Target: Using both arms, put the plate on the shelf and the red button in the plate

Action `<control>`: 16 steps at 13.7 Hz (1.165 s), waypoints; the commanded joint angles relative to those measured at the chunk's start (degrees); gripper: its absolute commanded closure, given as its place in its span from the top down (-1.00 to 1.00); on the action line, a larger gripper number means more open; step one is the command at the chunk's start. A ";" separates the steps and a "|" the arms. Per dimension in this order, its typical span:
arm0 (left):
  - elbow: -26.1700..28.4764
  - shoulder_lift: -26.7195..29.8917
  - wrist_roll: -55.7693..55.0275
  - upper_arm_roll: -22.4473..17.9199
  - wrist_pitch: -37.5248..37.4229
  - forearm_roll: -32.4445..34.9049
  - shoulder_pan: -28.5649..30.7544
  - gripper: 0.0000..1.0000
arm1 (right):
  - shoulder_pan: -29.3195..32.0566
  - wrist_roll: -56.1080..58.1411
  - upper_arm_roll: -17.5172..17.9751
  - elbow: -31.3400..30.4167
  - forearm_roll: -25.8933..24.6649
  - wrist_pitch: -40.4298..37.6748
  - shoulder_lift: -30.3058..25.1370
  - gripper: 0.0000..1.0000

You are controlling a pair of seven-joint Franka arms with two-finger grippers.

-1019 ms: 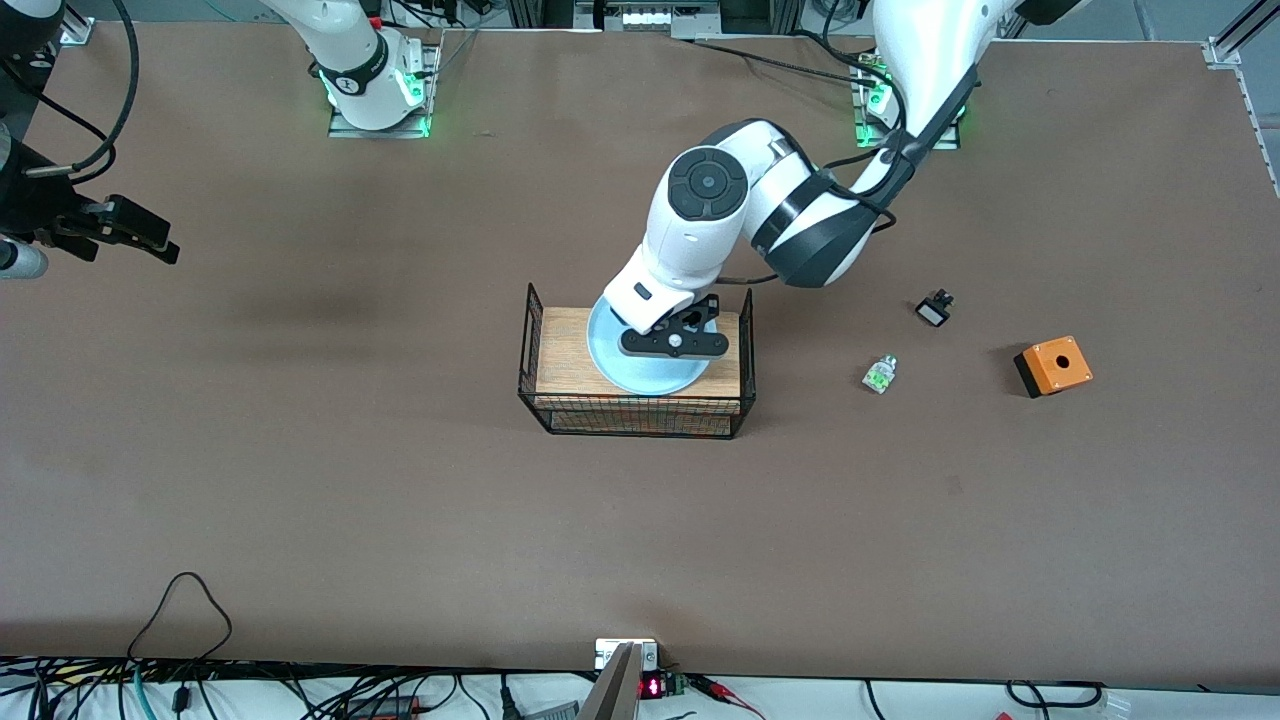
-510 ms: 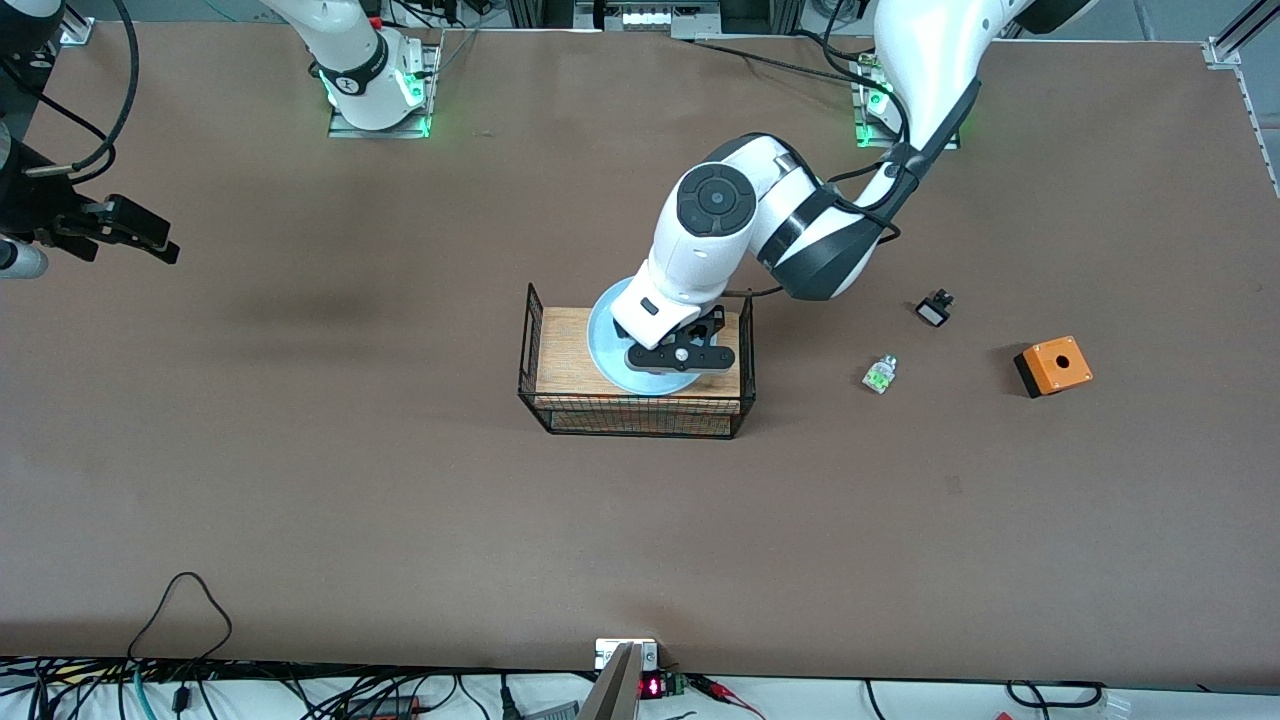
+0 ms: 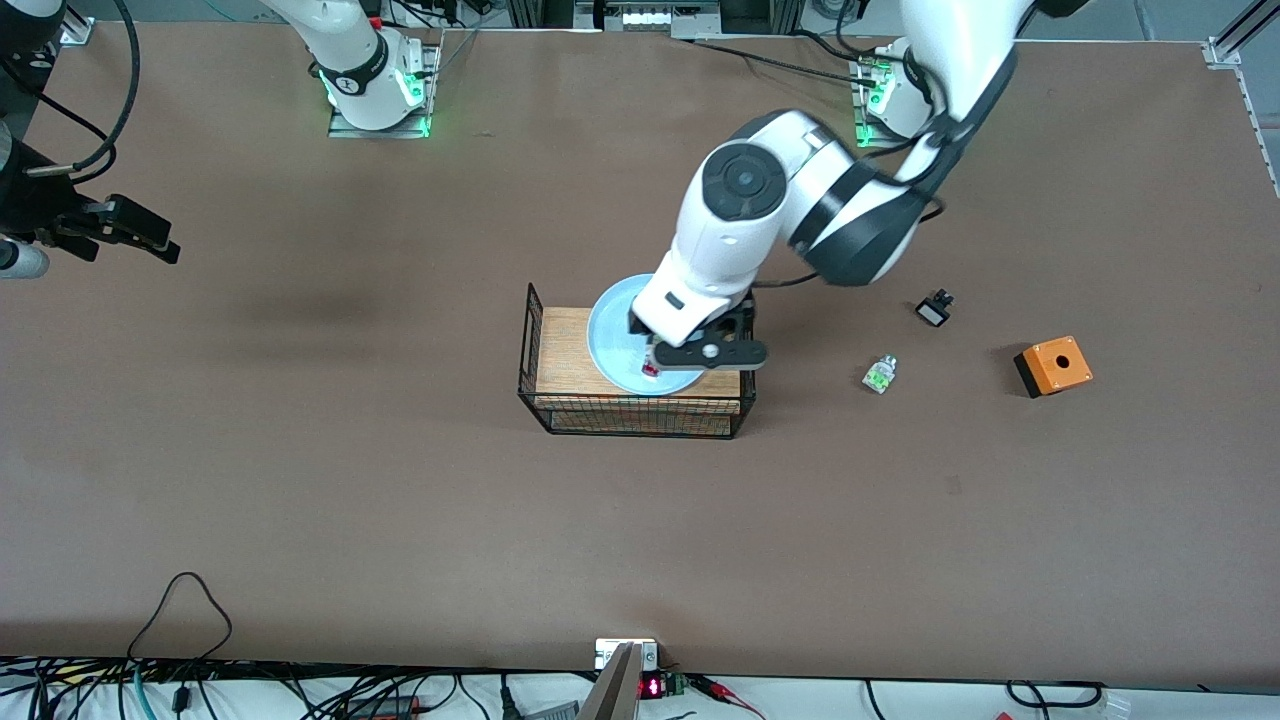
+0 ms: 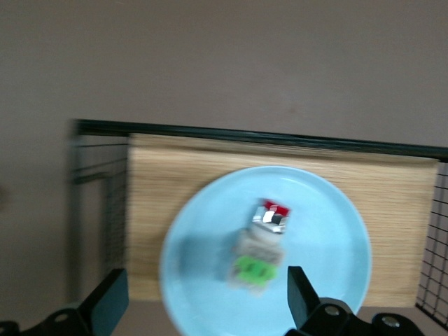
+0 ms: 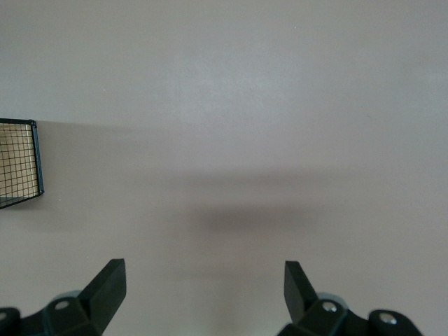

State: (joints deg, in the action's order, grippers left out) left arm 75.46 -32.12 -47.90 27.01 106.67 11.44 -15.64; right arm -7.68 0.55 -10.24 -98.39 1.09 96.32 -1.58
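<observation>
The pale blue plate point(image 3: 612, 340) lies on a wooden board point(image 3: 560, 350) inside a black wire basket point(image 3: 600, 425) at mid-table. The red button point(image 3: 651, 370), white with green clips and a red cap, lies on its side on the plate point(image 4: 210, 280) near the rim nearer the front camera. My left gripper point(image 3: 700, 355) hovers over the plate, open, and the left wrist view shows the button point(image 4: 262, 245) lying free of the left gripper point(image 4: 204, 299). My right gripper point(image 3: 125, 232) waits over bare table at the right arm's end, and the right wrist view shows it point(image 5: 204, 290) open and holding nothing.
Toward the left arm's end of the table lie a white-green piece without a red cap point(image 3: 879, 374), a small black part point(image 3: 934, 308) and an orange box with a black base point(image 3: 1052, 366). A corner of the basket point(image 5: 17, 161) shows in the right wrist view.
My left gripper has opened and let go of the red button, which now lies on the plate. The left arm has drawn up and toward its own end. The right arm is still.
</observation>
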 commanded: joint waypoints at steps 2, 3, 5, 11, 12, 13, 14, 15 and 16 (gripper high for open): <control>0.82 7.84 2.36 0.94 -10.58 1.21 6.75 1.00 | -0.23 0.59 0.22 0.39 -0.74 -0.69 -0.44 1.00; 0.74 8.21 3.15 0.85 -12.00 1.21 7.29 1.00 | -0.23 0.59 0.14 0.39 -0.74 -0.69 -0.44 1.00; 0.30 9.17 7.44 1.02 -17.26 1.13 9.30 1.00 | -0.23 0.59 0.14 0.39 -0.74 -0.69 -0.44 1.00; 0.20 18.21 28.97 -4.04 -24.49 0.51 16.96 1.00 | -0.14 0.59 0.14 1.09 -0.74 -0.69 -0.44 1.00; 1.60 20.75 32.22 -7.29 -24.23 0.34 16.44 1.00 | -0.14 0.59 0.14 1.18 -0.74 -0.69 -0.44 1.00; 2.92 23.21 37.04 -10.37 -24.14 -1.23 16.17 1.00 | -0.14 0.59 0.14 1.09 -0.74 -0.69 -0.44 1.00; 5.37 26.37 43.79 -15.10 -24.05 -4.64 15.56 1.00 | -0.23 0.59 0.14 1.09 -0.74 -0.69 -0.44 1.00; 7.66 29.19 48.64 -19.76 -23.71 -6.94 14.16 1.00 | -0.23 0.59 0.14 1.09 -0.74 -0.78 -0.44 1.00; 9.59 31.83 53.21 -23.81 -22.57 -7.57 13.45 1.00 | -0.23 0.59 0.14 1.09 -0.74 -0.78 -0.44 1.00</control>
State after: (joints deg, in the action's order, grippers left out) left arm 77.83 -7.47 -2.98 10.41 82.12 6.52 -0.03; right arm -7.73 0.56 -10.21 -97.92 1.08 96.31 -1.74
